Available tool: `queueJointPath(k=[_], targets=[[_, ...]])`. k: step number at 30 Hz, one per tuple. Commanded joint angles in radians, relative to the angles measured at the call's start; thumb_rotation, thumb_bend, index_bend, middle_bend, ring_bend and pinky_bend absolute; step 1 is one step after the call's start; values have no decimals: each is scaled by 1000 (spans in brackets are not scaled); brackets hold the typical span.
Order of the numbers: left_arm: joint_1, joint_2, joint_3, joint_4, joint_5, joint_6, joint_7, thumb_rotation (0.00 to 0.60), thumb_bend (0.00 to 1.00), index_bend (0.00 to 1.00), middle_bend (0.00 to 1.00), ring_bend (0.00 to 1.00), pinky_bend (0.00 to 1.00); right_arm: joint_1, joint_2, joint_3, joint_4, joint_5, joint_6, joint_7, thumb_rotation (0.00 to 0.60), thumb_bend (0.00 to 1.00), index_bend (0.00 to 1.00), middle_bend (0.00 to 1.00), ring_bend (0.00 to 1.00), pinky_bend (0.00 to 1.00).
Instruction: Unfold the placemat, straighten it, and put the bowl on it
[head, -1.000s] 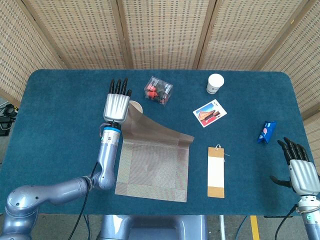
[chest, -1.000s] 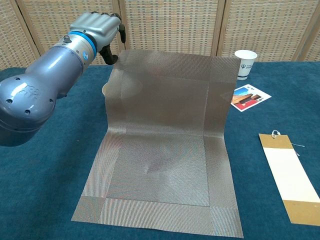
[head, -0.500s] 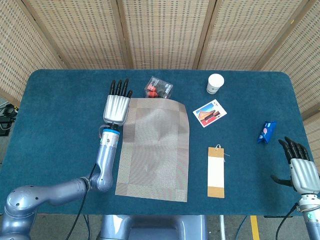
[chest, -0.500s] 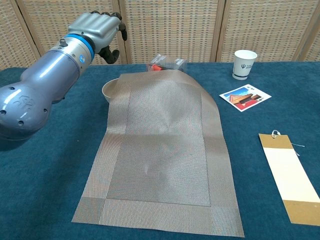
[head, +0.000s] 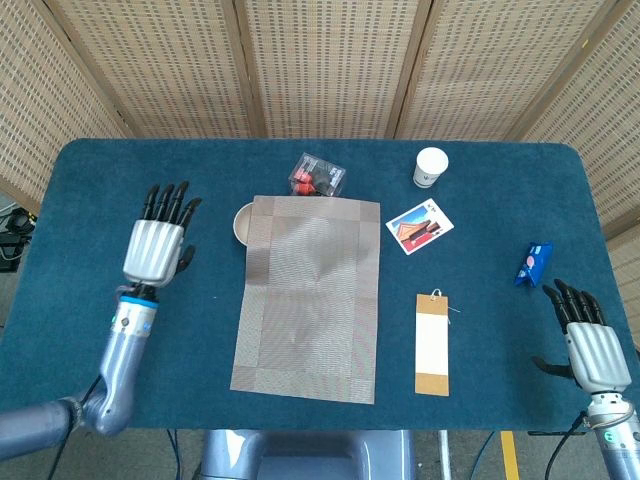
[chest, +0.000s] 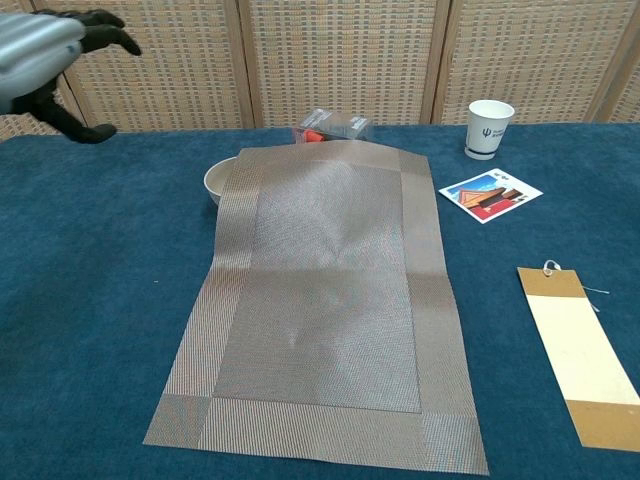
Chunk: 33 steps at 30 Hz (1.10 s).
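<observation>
The brown woven placemat lies unfolded at the table's middle, its far left corner resting on the rim of a cream bowl, which is half hidden under it. My left hand hovers open to the left of the mat and bowl, fingers spread, holding nothing. My right hand is open at the table's near right edge, far from the mat.
A clear plastic box with red items sits just behind the mat's far edge. A paper cup, a picture card, a tan tag and a blue packet lie to the right.
The mat's raised far half dropped flat, partly over the bowl. My left hand let go of it and drew back leftward and toward me. The right hand barely moved.
</observation>
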Motion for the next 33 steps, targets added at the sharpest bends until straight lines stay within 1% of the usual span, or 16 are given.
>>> queueJointPath(k=[1,5,8,11,16,20,24,27,30,33], targets=[[114,95,113,-64,104,81,-84,600,269,94,0,0,0,-1,-8,-9,-4,-13,4,-15,600,48,12,0,0,0],[216,150,192,-67,194,152,-196,600,260,55,0,0,0,-2,-19,-18,-5,-28,11,-37,600,30,12,0,0,0],[284,171,231,-45,243,206,-271,600,251,46,0,0,0,-2,-28,-23,-2,-34,10,-53,600,20,12,0,0,0],[341,180,258,-22,280,252,-337,600,221,41,0,0,0,-1,-35,-29,1,-41,9,-67,600,16,12,0,0,0],[422,177,287,36,331,319,-423,600,218,38,0,0,0,3,-44,-42,9,-63,6,-81,600,8,13,0,0,0],[487,163,302,105,355,362,-475,600,218,38,0,0,0,13,-45,-70,8,-115,-7,-76,600,1,13,0,0,0],[525,155,297,148,362,368,-527,600,217,38,0,0,0,28,-60,-101,-1,-182,-15,-49,600,0,17,0,0,0],[538,153,286,165,361,365,-542,600,218,39,0,0,0,41,-79,-114,-15,-210,-31,-60,600,0,23,0,0,0],[546,154,270,172,359,354,-559,600,218,38,0,0,0,72,-121,-123,-48,-249,-70,-119,600,0,38,0,0,0],[551,152,260,176,367,348,-561,600,217,37,0,0,0,89,-157,-119,-74,-252,-96,-187,600,0,57,0,0,0]])
